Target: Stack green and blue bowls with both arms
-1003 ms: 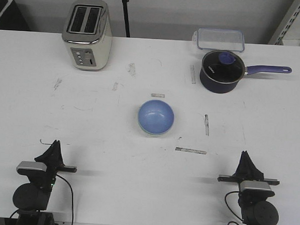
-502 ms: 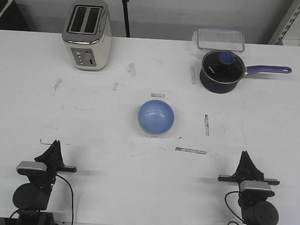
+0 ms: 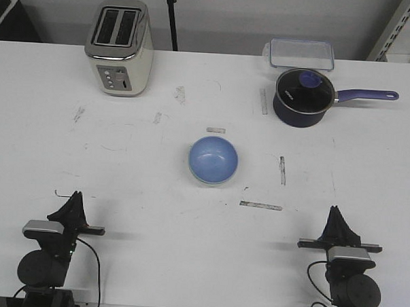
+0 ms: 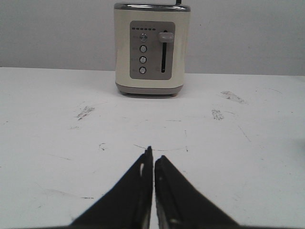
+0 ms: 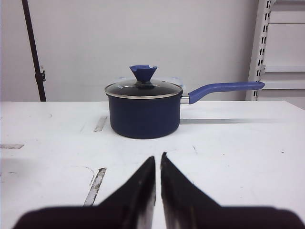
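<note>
Since the blue bowl already sits nested in the green bowl mid-table, keep your left gripper and right gripper parked near, jaws narrowed, empty.

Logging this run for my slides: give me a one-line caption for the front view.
Blue bowl sits mid-table, both grippers, left and right, shut and parked near the table's front edge.

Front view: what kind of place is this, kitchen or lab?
Likely a lab bench staged with kitchenware: a scuffed white table with tape marks, bare wall, metal shelving, plus a toaster and saucepan.
</note>
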Robot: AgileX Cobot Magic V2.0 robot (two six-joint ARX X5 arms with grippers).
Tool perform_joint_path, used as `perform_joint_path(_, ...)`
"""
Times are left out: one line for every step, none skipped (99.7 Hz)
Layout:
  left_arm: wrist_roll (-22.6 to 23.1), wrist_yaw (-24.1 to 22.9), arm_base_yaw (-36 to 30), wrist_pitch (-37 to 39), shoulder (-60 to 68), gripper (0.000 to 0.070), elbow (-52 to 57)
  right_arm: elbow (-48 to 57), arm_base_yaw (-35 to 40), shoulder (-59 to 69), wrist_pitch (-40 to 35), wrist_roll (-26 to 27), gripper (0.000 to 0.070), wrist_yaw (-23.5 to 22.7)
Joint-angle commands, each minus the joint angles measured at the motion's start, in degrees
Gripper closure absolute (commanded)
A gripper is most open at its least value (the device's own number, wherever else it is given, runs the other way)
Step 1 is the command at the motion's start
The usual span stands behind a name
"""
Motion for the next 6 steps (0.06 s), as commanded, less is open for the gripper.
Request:
perform_joint_path(0.85,0.04,0.0,0.87,-0.11,0.0699,-1.29,-0.11,0.04,0.02,0.79,0.68,0.069,-0.13)
perform_joint_path(0.85,0.04,0.0,0.87,-0.11,0.0699,-1.29,-0.11,0.04,0.02,0.79,0.68,0.069,-0.13)
perform_joint_path(0.85,0.07,0.0,0.87,-0.11,0.0699,-1.29,-0.11,0.04,0.02,0.79,0.68,0.069,-0.13)
perform_joint_path(0.85,0.04,0.0,0.87,-0.11,0.0699,-1.29,-0.11,0.04,0.02,0.79,0.68,0.069,-0.13)
perform_joint_path(0.85,0.04,0.0,0.87,-0.11,0.0699,-1.29,-0.11,0.04,0.02,0.79,0.68,0.069,-0.13)
perform_joint_path(0.85,0.04,0.0,0.87,-0.11,0.0699,-1.29,-0.11,0.04,0.02,0.79,0.68,0.069,-0.13)
